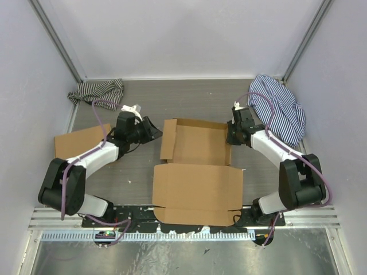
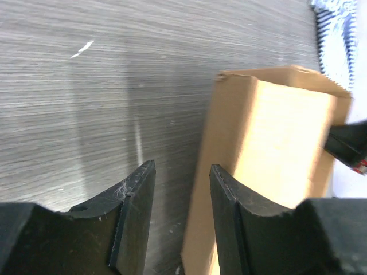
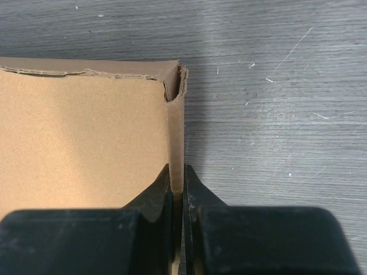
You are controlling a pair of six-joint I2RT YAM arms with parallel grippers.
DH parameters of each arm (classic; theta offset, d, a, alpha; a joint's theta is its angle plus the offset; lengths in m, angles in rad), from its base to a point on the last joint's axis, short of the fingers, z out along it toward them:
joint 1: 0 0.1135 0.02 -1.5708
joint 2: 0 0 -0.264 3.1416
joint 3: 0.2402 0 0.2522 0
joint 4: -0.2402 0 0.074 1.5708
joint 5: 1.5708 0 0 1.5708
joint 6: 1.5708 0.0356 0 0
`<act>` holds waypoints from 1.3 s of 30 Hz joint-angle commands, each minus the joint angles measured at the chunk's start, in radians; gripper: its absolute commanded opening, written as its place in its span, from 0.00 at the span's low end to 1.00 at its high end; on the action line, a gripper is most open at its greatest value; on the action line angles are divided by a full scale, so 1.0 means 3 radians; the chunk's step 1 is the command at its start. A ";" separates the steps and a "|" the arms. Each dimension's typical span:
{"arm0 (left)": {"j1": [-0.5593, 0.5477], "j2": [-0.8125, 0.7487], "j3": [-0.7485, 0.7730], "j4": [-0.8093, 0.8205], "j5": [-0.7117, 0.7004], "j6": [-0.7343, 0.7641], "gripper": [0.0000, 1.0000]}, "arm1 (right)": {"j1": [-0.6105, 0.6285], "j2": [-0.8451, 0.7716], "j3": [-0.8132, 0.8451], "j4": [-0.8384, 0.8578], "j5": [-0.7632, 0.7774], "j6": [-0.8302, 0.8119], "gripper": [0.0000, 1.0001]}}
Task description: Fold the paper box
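Pinching the box by its right wall, the right tool has its jaws closed flat on the thin cardboard edge, at 3 o'clock of the tray. The left tool sits at 9 o'clock. Its jaws are a narrow gap apart with only tabletop between them, just beside the raised left flap, gripping nothing. The box lies mid-tabletop, with the tray at 12 o'clock, its walls partly up, and the lid flat toward 6 o'clock. I judge the cardboard light, stiff across panels but springy at creases, so a released wall may sag. Thin edges can crumple, as the frayed corner hints. The best hold is mid-wall, straddling the edge.
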 commanded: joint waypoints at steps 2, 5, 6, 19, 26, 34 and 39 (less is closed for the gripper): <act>-0.0156 -0.0280 -0.0099 0.0235 0.0093 -0.0080 0.50 | 0.0004 0.0081 0.0204 0.0147 -0.0111 0.0015 0.01; -0.0281 -0.0243 -0.0051 0.0208 0.0031 -0.0052 0.50 | 0.0024 0.0115 0.0224 0.0151 -0.0129 0.0021 0.01; -0.0311 -0.0208 -0.0025 0.0225 0.0030 -0.0050 0.50 | 0.0028 0.0119 0.0228 0.0150 -0.0131 0.0018 0.01; -0.0515 0.0237 0.0273 0.0100 -0.0099 0.0052 0.49 | 0.0184 0.0232 0.0254 0.0109 -0.0043 0.0011 0.01; -0.0804 0.0541 0.0985 -0.1046 -0.0799 0.0650 0.48 | 0.0349 0.0292 0.0322 0.0089 0.0078 0.0070 0.01; -0.0929 0.0590 0.1145 -0.1529 -0.1303 0.0895 0.46 | 0.0351 0.0283 0.0349 0.0059 0.0107 0.0117 0.01; -0.0936 0.0695 0.1216 -0.1714 -0.1430 0.0951 0.45 | 0.0351 0.0271 0.0366 0.0048 0.0130 0.0105 0.01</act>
